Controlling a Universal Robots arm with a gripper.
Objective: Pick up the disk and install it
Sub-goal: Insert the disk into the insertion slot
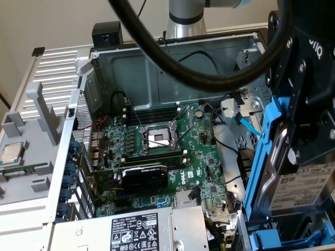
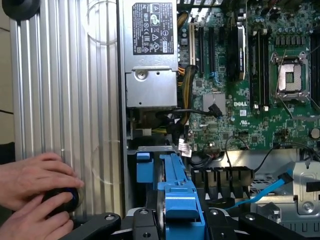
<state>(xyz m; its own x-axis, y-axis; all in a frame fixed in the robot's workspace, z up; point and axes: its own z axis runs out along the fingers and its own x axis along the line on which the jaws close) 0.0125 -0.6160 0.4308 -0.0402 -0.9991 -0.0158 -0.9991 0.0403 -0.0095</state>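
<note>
The disk (image 1: 306, 183), a silver drive with a white label in a bright blue carrier, hangs upright at the exterior view's right, over the near right corner of the open computer case (image 1: 157, 68). My gripper (image 1: 293, 138) comes down on it from above and is shut on the blue frame. In the wrist view the carrier's blue edge (image 2: 181, 200) runs between my two black fingers (image 2: 145, 226), so the gripper (image 2: 181, 222) holds it. Below it lie the drive bay area with a blue bracket (image 2: 144, 167) and black slots (image 2: 220, 177).
Inside the case are the green motherboard (image 1: 199, 157) with its open processor socket (image 1: 157, 138), a black graphics card (image 1: 144, 175) and the grey power supply (image 1: 136, 232). A blue cable (image 2: 260, 192) crosses the bay. A person's hands (image 2: 35, 192) rest on a black knob beside the ribbed panel (image 2: 65, 100). A thick black hose (image 1: 209, 73) arcs overhead.
</note>
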